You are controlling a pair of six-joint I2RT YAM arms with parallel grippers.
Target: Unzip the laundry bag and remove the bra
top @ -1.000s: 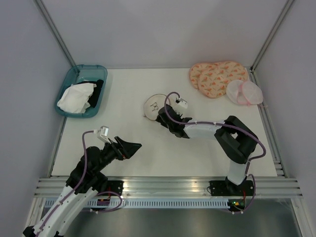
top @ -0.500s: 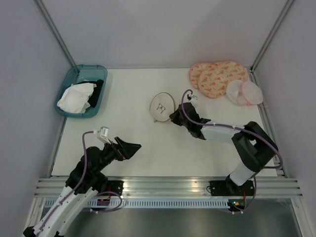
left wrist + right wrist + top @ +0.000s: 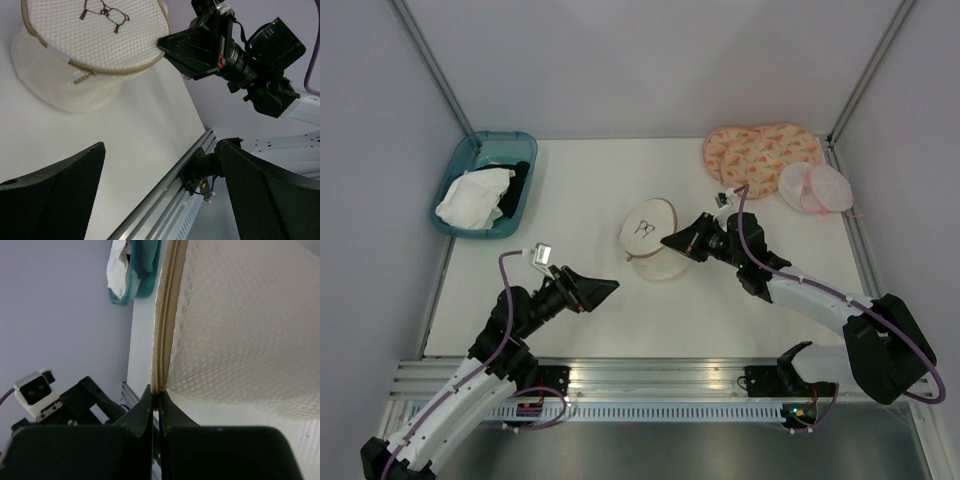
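Observation:
The laundry bag [image 3: 650,240], a cream-white mesh pouch with a tan zip rim and a black bra icon, sits mid-table, its round face tipped up. My right gripper [image 3: 667,241] is at its right edge, shut on the tan zip rim [image 3: 164,315]; the right wrist view shows the fingertips [image 3: 148,396] pinched together on the zip tape. My left gripper [image 3: 603,289] hangs open in front of the bag, to its left and apart from it. The left wrist view has the bag [image 3: 90,50] beyond its wide-spread fingers [image 3: 75,175]. The bra is at the back right.
A teal tray [image 3: 457,165] at the back left holds a white cloth [image 3: 472,198] and a black cloth. At the back right lie a pink-orange patterned pad [image 3: 757,155] and a pale pink mesh bra [image 3: 815,186]. An aluminium rail [image 3: 660,375] borders the near edge.
The right gripper shut on the bag's zip rim and drew back to the right. The bag tipped up and shifted slightly. The left arm edged forward, its gripper still open.

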